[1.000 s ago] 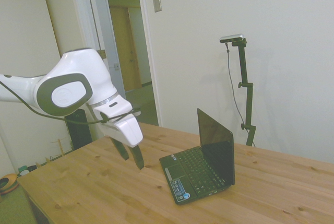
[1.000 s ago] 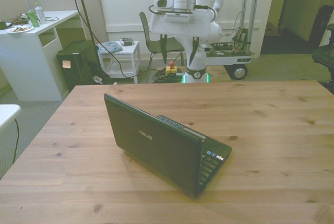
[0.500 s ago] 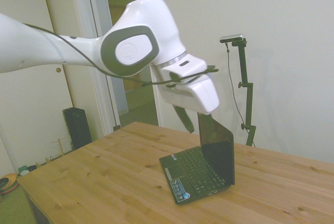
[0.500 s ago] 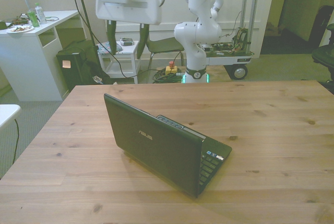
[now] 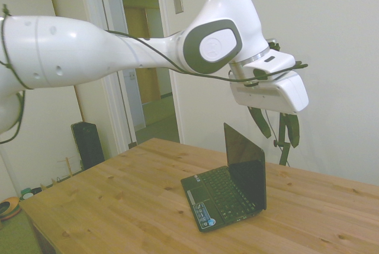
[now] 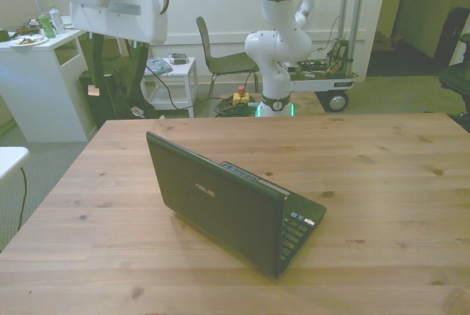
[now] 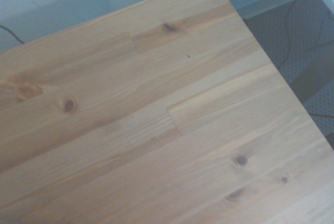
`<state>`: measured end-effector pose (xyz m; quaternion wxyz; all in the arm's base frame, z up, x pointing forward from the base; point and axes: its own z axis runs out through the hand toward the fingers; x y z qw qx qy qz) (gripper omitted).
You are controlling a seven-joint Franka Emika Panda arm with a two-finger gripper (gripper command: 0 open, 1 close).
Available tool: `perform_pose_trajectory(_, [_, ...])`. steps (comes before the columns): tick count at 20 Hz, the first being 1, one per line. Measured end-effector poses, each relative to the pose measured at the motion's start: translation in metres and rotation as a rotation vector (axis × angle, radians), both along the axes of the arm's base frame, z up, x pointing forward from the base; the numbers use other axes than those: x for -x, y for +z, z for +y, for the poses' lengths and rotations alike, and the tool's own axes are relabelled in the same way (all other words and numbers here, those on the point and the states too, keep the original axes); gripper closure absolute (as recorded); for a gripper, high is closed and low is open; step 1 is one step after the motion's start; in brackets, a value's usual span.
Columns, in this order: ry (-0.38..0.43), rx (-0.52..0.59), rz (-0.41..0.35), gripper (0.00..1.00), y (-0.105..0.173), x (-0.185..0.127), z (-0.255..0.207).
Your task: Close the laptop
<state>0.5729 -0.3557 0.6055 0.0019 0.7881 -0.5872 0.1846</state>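
The laptop (image 5: 228, 186) is a small black netbook standing open near the middle of the wooden table (image 5: 106, 206), its screen (image 5: 246, 160) about upright. The front view shows the back of its lid (image 6: 213, 197) and a strip of keyboard with a sticker at the corner. My gripper (image 5: 277, 128) hangs open and empty, high above the table. It is beyond the lid's top edge, on the lid's back side, not touching it. In the front view the gripper (image 6: 114, 65) is over the table's left part. The wrist view shows only bare table (image 7: 156, 119), not the laptop.
Beyond the far table edge stand a chair (image 6: 220, 58), a small white side table (image 6: 167, 73) and a wheeled cart (image 6: 323, 73). A white desk (image 6: 44, 73) is at the front view's left. The wrist view shows the table's corner and floor (image 7: 308, 51) past it.
The arm has swung up from low on the keyboard side, over the lid, to beyond its back. In the front view it moved toward the left. The laptop has not moved.
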Motion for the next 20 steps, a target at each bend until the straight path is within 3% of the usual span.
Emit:
perform_pose_trajectory(4, [0.042,0.015,0.003,0.00,0.001,-0.045,0.018])
perform_pose_trajectory(5, [0.051,0.013,0.006,1.00,0.002,-0.054,0.023])
perform_pose_trajectory(12, [0.101,-0.025,0.039,1.00,-0.017,-0.104,0.052])
perform_pose_trajectory(20, [0.093,-0.058,0.065,1.00,-0.030,-0.104,0.046])
